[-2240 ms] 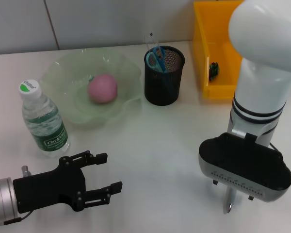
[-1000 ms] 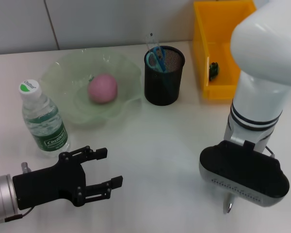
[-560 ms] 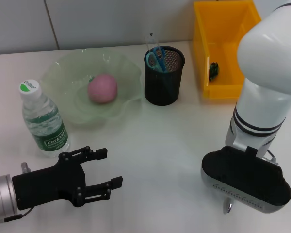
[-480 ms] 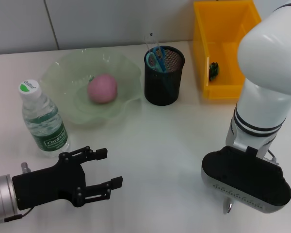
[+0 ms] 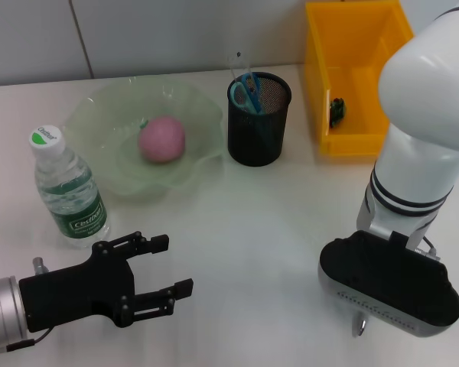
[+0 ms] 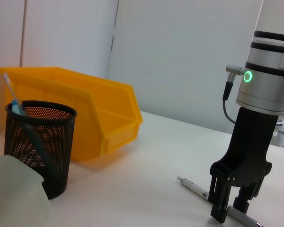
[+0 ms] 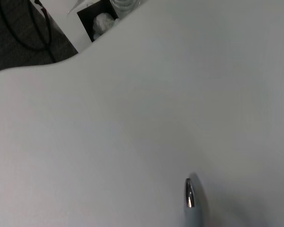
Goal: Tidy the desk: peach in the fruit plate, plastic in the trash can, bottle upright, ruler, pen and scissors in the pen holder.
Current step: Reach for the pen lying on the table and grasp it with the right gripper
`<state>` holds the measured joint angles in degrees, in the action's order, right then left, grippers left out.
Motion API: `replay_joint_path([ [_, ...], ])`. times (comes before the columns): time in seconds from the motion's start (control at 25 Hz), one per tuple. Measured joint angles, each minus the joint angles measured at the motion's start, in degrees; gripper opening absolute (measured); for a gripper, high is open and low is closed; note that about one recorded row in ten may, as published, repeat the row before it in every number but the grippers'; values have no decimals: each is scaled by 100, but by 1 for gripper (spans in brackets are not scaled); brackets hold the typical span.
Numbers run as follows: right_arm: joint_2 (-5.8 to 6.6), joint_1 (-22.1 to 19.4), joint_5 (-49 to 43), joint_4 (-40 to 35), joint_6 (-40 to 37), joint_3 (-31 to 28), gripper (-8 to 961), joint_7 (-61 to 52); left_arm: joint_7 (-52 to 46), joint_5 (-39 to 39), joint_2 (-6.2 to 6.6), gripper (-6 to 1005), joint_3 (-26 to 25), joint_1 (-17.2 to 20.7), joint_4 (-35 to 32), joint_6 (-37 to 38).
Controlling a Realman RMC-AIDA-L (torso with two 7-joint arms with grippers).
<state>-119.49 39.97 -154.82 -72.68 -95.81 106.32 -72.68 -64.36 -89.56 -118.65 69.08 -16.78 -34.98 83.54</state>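
Note:
A silver pen point(image 6: 194, 186) lies on the white table at the front right; its tip point(image 5: 358, 327) pokes out from under my right wrist. In the left wrist view my right gripper point(image 6: 230, 208) stands open, straddling the pen low over the table. The right wrist view shows mostly white table, with the pen tip point(image 7: 189, 194) at the bottom. The pink peach point(image 5: 162, 139) sits in the green fruit plate point(image 5: 92, 111). The bottle point(image 5: 69, 187) stands upright. The black mesh pen holder point(image 5: 258, 122) holds blue scissors point(image 5: 249, 90) and a clear ruler point(image 5: 239, 64). My left gripper point(image 5: 167, 267) hovers open at the front left, holding nothing.
The yellow trash can point(image 5: 352, 53) stands at the back right with a small dark piece point(image 5: 336, 109) inside. A wall runs along the table's far edge. White tabletop lies between the two arms.
My right arm has drifted slightly to the right and down over the pen. The left gripper has barely moved.

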Motion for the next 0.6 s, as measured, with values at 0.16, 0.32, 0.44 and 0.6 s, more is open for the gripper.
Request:
replay_joint_path([
  [0.16, 10, -2, -4, -21, 0, -16, 504, -1, -2, 0, 0, 805, 0, 0, 0, -9],
  [0.32, 11, 5, -4, -21, -6, -13, 503, -1, -4, 1, -5, 805, -14, -2, 0, -15],
  [0.44, 14, 7, -4, -20, -17, -13, 501, -1, -5, 3, -8, 805, -29, -18, 0, 2],
  [0.6, 14, 10, -4, -18, -48, -9, 500, -1, -6, 7, -9, 805, -35, -28, 0, 2],
])
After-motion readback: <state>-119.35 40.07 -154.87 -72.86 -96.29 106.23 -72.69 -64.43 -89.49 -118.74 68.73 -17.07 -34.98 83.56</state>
